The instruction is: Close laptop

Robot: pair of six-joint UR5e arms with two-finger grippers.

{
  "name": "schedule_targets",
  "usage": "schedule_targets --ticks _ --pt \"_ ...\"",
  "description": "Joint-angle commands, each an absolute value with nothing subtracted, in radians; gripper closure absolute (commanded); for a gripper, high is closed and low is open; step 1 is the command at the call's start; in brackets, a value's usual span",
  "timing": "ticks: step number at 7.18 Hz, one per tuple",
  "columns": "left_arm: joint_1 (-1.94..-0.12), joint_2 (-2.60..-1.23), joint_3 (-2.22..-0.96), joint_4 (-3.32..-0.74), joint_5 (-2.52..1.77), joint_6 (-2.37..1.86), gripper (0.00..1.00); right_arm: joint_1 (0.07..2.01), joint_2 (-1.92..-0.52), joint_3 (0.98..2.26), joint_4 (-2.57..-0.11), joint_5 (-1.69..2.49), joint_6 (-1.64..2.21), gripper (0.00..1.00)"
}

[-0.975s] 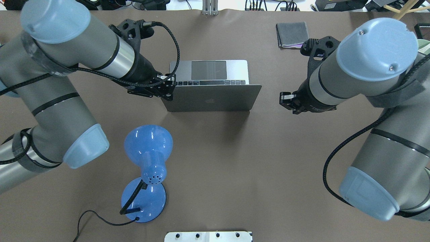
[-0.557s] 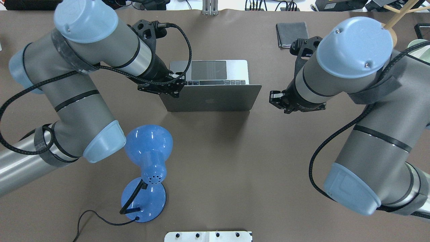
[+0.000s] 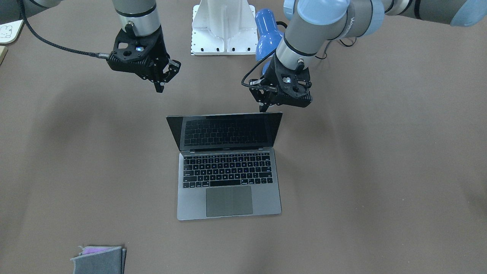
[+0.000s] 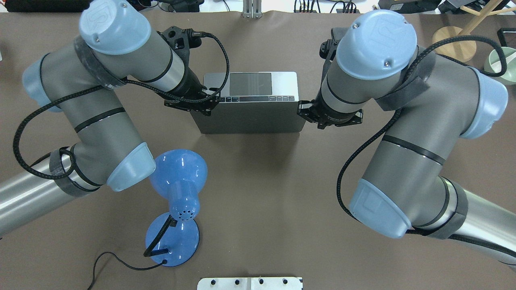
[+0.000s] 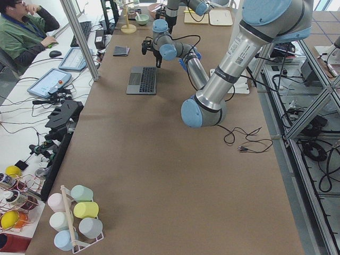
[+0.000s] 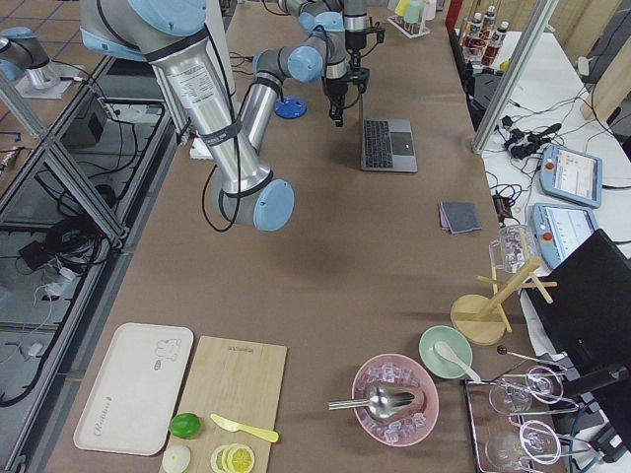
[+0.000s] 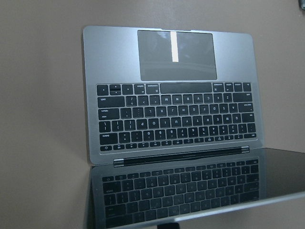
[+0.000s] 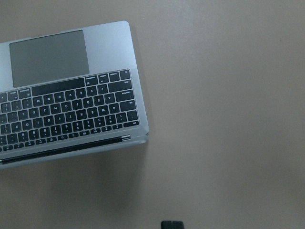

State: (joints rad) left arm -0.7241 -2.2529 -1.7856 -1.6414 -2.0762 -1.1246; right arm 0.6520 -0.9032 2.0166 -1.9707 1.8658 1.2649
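The space-grey laptop [image 3: 266, 198] stands open in the table's middle, its lid [image 4: 250, 119] tilted over the black keys, its screen [image 3: 228, 131] dark. My left gripper [image 3: 263, 106] looks shut and sits at the lid's top corner on my left side [image 4: 206, 105], touching or nearly touching it. My right gripper [image 3: 159, 86] looks shut and empty, hovering above the table just off the lid's other side [image 4: 306, 110], apart from it. The left wrist view shows the keyboard [image 7: 174, 114] and the screen below it. The right wrist view shows the laptop's corner [image 8: 71, 109].
A blue desk lamp [image 4: 177, 201] with its cord stands near my base on the left side. A folded grey cloth [image 3: 99, 260] lies at the far edge. A wooden stand [image 4: 451, 40] and a green bowl [image 4: 500, 60] are at the far right. The white base plate [image 3: 224, 26] is behind the laptop.
My right arm has swung in from the right until its gripper is beside the laptop's lid. My left arm has shifted its elbow; its gripper has moved a little along the lid's corner.
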Motion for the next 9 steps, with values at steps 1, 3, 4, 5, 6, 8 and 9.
schedule_targets --ticks 1,3,4,5,6,8,9 --pt "-0.724 -2.249 -1.781 -1.641 -2.074 -1.091 1.00 0.652 -0.850 1.916 -1.887 1.864 1.288 1.00" --pt "-0.724 -2.250 -1.779 -1.641 -2.074 -1.091 1.00 0.652 -0.845 1.875 -1.840 1.864 1.317 1.00" --pt "-0.724 -2.253 -1.779 -1.641 -2.074 -1.089 1.00 0.650 -0.845 1.855 -1.818 1.864 1.318 1.00" --pt "-0.724 -2.256 -1.778 -1.641 -2.074 -1.089 1.00 0.652 -0.829 1.835 -1.818 1.861 1.318 1.00" --pt "-0.724 -2.258 -1.778 -1.641 -2.074 -1.089 1.00 0.655 -0.799 1.794 -1.818 1.846 1.318 1.00" --pt "-0.726 -2.270 -1.749 -1.641 -2.056 -1.044 1.00 0.684 -0.788 1.731 -1.751 1.844 1.318 1.00" --pt "-0.727 -2.276 -1.726 -1.641 -2.056 -1.019 1.00 0.701 -0.787 1.698 -1.717 1.844 1.316 1.00"
